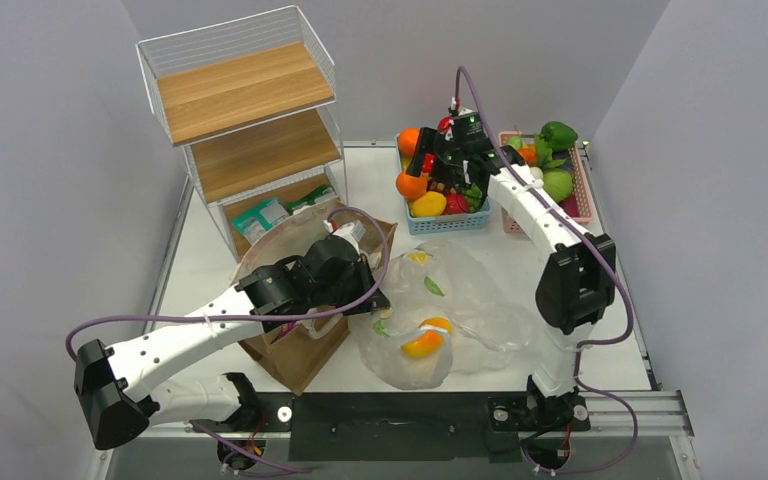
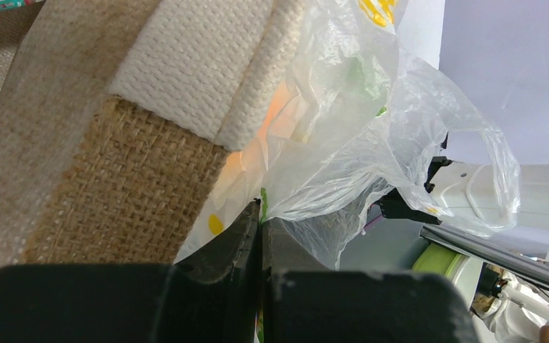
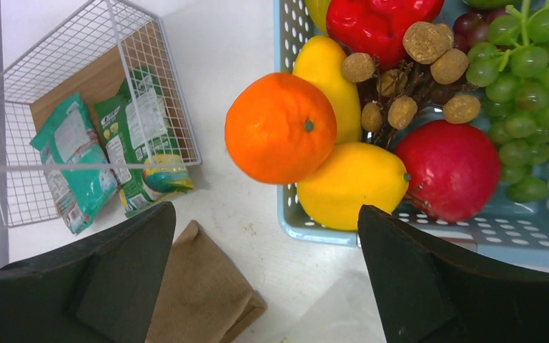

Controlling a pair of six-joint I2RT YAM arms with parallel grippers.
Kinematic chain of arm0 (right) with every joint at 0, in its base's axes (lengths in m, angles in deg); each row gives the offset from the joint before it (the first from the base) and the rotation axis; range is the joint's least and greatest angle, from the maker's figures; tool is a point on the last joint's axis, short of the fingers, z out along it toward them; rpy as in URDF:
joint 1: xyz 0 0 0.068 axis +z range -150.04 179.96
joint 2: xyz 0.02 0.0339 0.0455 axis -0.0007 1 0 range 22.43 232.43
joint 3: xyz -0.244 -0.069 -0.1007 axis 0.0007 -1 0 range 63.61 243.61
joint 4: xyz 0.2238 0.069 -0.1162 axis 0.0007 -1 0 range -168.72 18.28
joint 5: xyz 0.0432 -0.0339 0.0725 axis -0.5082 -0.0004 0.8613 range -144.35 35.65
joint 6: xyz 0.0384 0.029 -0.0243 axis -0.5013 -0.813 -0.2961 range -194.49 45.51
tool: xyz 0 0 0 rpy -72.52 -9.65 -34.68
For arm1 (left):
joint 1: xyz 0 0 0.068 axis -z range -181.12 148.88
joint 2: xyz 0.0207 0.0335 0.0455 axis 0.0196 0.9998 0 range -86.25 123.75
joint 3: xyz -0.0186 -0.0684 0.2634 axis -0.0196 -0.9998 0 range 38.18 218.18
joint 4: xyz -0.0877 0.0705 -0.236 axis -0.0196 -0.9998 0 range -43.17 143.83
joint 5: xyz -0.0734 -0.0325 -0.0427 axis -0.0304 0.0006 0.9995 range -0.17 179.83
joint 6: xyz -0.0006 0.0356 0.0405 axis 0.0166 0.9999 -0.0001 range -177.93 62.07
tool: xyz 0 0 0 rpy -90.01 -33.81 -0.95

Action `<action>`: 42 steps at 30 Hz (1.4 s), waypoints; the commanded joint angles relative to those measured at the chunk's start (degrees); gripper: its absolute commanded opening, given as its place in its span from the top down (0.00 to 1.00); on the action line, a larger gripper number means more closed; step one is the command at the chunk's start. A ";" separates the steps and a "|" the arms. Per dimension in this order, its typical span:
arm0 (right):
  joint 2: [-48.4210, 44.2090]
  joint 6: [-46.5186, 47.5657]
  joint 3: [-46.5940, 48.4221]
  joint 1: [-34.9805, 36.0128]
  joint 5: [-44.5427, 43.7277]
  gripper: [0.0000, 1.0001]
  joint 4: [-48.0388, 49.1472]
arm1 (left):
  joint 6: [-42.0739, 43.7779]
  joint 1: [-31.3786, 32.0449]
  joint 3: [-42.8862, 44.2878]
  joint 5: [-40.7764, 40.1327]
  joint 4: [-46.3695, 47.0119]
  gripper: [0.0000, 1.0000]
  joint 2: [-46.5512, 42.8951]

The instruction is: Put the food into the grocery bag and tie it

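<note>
Hovering right pincer (image 3: pixel 264 214) spread over orange (image 3: pixel 280 128) in far blue basket (image 3: pixel 472 229): grip its round middle, likely rigid, may roll. Your left pincer (image 2: pixel 261 236) pinches grocery bag (image 2: pixel 372 143) film: flimsy, slippery.

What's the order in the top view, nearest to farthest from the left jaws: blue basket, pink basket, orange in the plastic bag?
1. The orange, inside the plastic bag, front centre.
2. The blue basket, farther back, mid-table.
3. The pink basket, back right corner.
</note>
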 commanded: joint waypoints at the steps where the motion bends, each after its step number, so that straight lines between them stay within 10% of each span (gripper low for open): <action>1: 2.55 -3.78 3.52 -1.54 4.27 0.05 5.48 | 0.51 0.25 2.07 -0.08 0.12 1.00 0.85; 28: 13.49 -6.93 4.94 -3.47 9.10 0.03 9.78 | 0.45 0.26 2.27 -0.08 0.74 1.00 2.39; 42: 13.69 -8.44 3.51 -3.37 12.91 0.40 12.49 | 0.07 0.26 1.89 -0.08 1.29 1.00 2.45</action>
